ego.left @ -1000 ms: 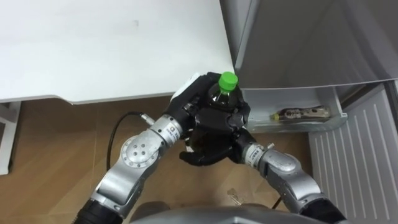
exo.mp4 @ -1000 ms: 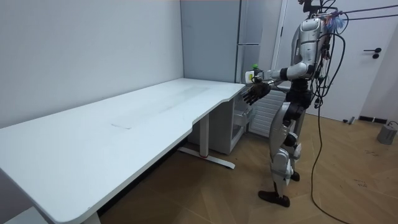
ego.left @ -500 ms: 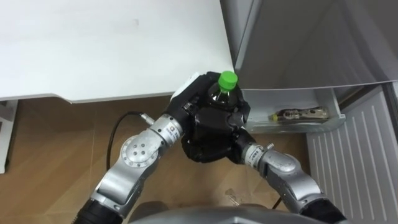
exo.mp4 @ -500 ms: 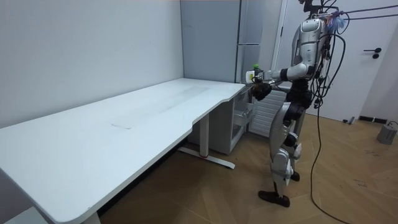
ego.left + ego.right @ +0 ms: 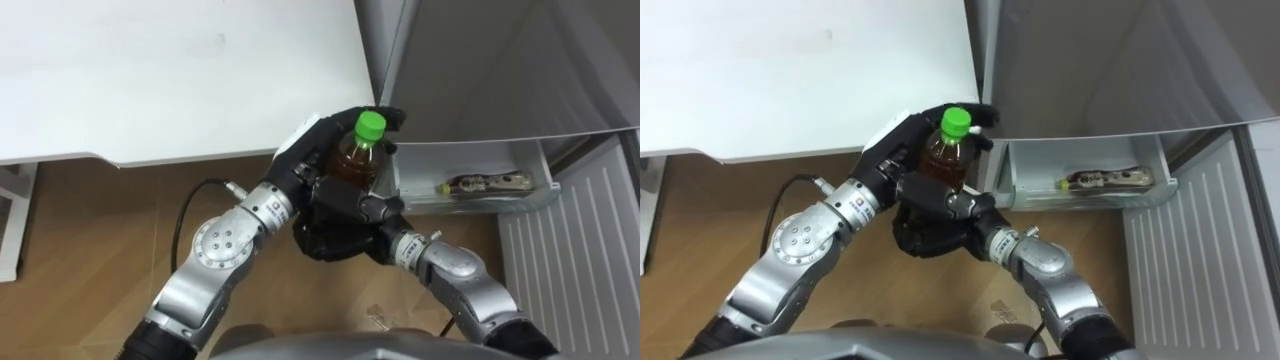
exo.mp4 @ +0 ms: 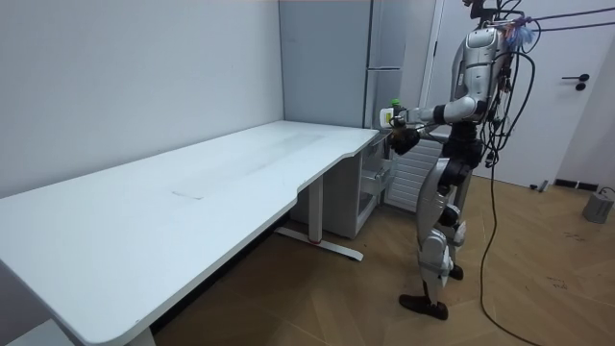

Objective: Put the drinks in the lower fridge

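A tea bottle (image 5: pixel 356 162) with a green cap (image 5: pixel 370 125) stands upright between my two hands, in front of the fridge's open lower part. My right hand (image 5: pixel 340 215) is shut on the bottle's lower body, its dark fingers wrapped round it from below. Behind the bottle, my left hand (image 5: pixel 308 152) is open, and its straight fingers reach up past the cap. In the room view I stand at the desk's end by the fridge (image 6: pixel 384 58), holding the bottle (image 6: pixel 394 104) out at chest height.
The white desk (image 5: pixel 180 70) lies to my left, its edge just behind the hands. A white fridge bin (image 5: pixel 470 200) holding a dark bottle on its side sits to the right. The ribbed inside of the open fridge door (image 5: pixel 570 250) is further right. Wooden floor lies below.
My right hand has curled round the bottle's lower body. My left hand's fingers have let go and straightened behind the cap, so more of the brown bottle shows.
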Controlling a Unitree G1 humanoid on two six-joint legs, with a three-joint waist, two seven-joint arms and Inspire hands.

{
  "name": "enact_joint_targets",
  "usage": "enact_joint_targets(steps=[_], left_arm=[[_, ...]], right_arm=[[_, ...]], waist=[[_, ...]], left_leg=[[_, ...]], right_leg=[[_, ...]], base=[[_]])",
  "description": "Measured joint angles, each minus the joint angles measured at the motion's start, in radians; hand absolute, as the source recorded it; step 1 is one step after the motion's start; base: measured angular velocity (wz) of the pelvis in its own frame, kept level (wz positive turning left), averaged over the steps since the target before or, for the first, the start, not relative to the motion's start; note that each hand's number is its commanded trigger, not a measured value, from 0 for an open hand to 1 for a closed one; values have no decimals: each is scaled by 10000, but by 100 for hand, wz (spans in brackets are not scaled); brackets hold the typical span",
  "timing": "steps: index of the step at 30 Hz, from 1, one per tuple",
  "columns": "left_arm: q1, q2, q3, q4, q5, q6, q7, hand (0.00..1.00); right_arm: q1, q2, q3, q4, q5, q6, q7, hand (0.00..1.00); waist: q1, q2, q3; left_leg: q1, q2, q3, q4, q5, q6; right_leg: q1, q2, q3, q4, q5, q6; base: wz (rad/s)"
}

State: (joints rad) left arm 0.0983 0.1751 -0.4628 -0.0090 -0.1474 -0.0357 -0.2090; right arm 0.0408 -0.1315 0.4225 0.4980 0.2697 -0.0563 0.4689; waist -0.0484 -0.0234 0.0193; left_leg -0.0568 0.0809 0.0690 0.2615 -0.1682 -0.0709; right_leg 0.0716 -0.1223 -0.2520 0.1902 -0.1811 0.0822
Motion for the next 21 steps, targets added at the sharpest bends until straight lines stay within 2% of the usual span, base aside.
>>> enact_joint_targets(steps=[13, 18, 21], left_arm=[[-124, -14, -21, -50, 300, -222, 12, 0], [-205, 7, 99, -638, 1053, -570, 115, 0], [-279, 7, 113, -1191, 1445, -1006, 172, 0]], right_arm=[[52, -7, -1, 48, 189, 0, -97, 100], [59, -36, -6, 242, 167, 0, -143, 100], [64, -48, -5, 669, 30, 9, -140, 100]], waist=[[21, -60, 20], [97, -51, 22], [271, -39, 20]], left_leg=[[25, 0, 25, -24, 0, 0], [-27, 9, 20, 37, -2, 0], [1, 9, 20, 3, -3, -2]], right_leg=[[-10, 3, 37, -20, 0, 0], [-30, 13, 30, -8, 4, -6], [-15, 14, 31, -10, 4, -6]], base=[[0], [0], [0]])
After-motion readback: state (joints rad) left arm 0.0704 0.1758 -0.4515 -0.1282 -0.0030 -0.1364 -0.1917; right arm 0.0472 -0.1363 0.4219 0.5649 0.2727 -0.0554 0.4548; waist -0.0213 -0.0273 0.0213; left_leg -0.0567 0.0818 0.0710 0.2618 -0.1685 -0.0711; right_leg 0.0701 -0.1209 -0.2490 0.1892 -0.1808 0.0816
